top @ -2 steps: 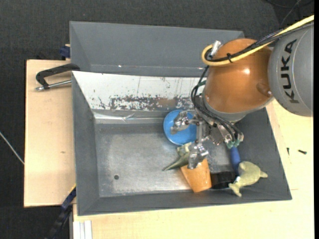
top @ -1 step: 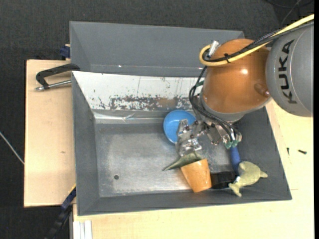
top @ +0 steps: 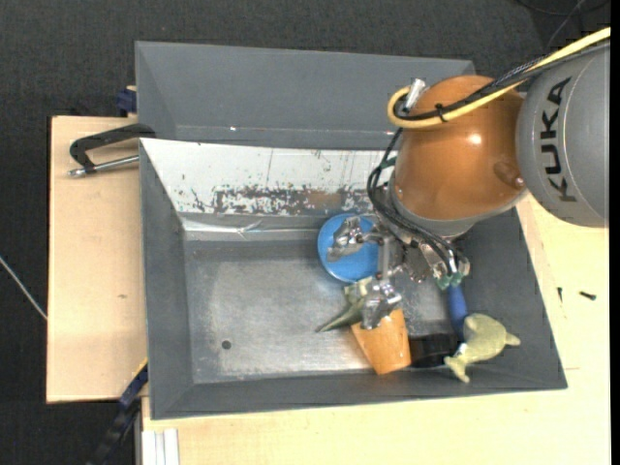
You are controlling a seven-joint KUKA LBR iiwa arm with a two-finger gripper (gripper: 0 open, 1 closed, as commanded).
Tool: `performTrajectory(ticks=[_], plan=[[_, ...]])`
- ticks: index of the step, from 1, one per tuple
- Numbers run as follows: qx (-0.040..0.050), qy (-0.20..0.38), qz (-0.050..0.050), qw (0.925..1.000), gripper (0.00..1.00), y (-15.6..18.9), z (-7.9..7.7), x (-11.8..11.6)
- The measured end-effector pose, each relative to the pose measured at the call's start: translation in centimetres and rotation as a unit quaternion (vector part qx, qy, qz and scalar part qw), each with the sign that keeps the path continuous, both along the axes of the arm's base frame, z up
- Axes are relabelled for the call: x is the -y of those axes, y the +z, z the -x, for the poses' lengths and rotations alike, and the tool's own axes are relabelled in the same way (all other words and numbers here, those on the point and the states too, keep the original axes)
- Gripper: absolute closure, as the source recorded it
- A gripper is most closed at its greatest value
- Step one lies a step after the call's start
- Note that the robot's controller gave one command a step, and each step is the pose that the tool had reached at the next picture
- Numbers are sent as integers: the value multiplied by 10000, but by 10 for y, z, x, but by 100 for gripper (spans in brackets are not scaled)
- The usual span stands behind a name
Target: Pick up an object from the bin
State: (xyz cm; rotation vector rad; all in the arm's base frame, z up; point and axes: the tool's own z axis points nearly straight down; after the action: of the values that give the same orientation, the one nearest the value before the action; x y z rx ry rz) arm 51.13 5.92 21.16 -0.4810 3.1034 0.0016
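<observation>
Nearest you by the bin's point(top: 163, 298) front wall lay the orange cup point(top: 386, 350), probably light, stiff and slick, best taken across its rim, hemmed by a black block point(top: 432, 347), a yellowish toy point(top: 484, 341) and a green pointed piece point(top: 351, 315), your gripper point(top: 385, 295) just above, spread or pressed together you couldn't tell, a blue disc point(top: 339, 250) beyond.

The pincer point(top: 382, 296) hung low in the right half of the grey bin point(top: 242, 327). An orange cup point(top: 386, 349) lay just in front of it, with a dark green pointed piece point(top: 344, 318) at its left. A blue disc point(top: 341, 250) lay behind it. To its right lay a blue marker point(top: 454, 305), a black block point(top: 432, 348) and a yellow-green fish toy point(top: 482, 342).
</observation>
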Motion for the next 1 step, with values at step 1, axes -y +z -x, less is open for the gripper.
performTrajectory(ticks=[1], plan=[[-38, 1139, 1, 9935, 0, -131, 9, 18]])
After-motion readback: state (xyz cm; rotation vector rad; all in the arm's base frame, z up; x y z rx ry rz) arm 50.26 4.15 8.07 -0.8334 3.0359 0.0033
